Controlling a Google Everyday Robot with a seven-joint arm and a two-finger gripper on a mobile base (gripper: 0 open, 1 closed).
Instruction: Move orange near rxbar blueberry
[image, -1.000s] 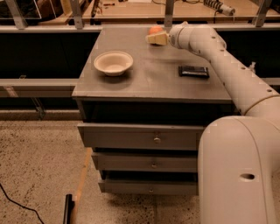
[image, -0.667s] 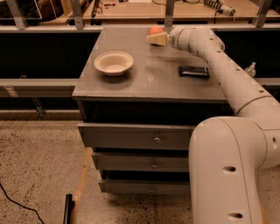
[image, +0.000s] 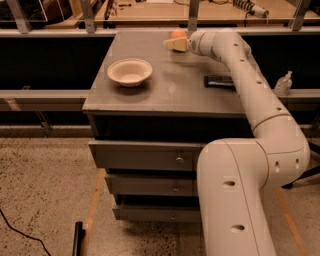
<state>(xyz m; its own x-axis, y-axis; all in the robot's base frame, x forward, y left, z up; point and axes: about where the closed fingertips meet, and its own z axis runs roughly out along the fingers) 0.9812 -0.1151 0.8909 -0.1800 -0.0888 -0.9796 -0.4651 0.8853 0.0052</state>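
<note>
Well back over the cabinet top (image: 172, 87), gripper (image: 173, 44) at the far edge; whether open or closed, impossible to tell. Just behind its tip, the orange (image: 178, 33), contact unclear. Apart from both, nearer the front, rxbar blueberry (image: 218, 80) lying flat beside the arm (image: 250, 87). Farther off, white bowl (image: 129, 72), upright.

From my seat, the tool (image: 172, 44) at the tabletop's (image: 165, 95) far edge hides the lower part of the orange (image: 178, 33). My arm (image: 250, 90) covers the rxbar blueberry's (image: 216, 80) right end, and its lettering is too small to read.
</note>
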